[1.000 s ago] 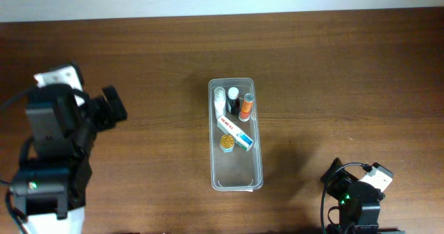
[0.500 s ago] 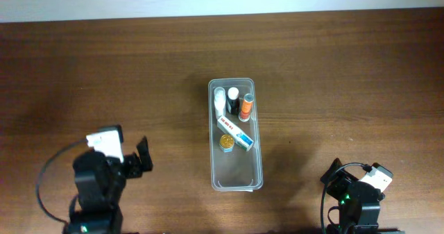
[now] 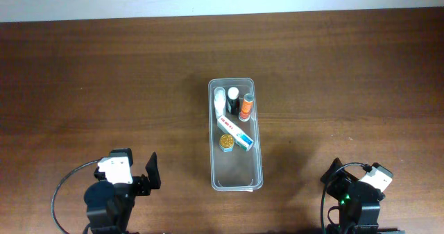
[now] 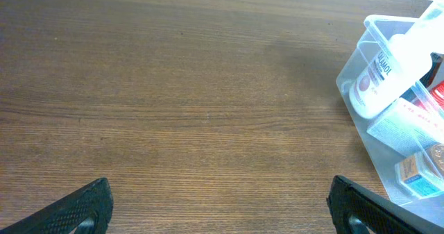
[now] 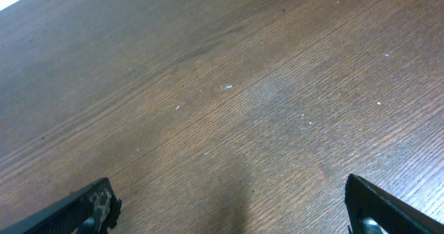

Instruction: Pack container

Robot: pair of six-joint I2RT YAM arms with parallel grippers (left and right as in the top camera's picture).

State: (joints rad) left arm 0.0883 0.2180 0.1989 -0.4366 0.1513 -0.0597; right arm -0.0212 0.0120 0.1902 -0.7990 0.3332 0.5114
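Left gripper (image 4: 218, 192) and right gripper (image 5: 229, 189) gape; clear narrow container (image 3: 236, 177) holds toiletries (image 3: 235, 130).

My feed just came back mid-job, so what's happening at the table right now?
Nothing is being handled at this moment. The left tool and the right tool are both open and empty, low over the table at the robot's edge, apart from the container. The container stands mid-table with a white bottle, an orange tube, a blue-and-white box and a gold tin in its far half; its near half is bare.
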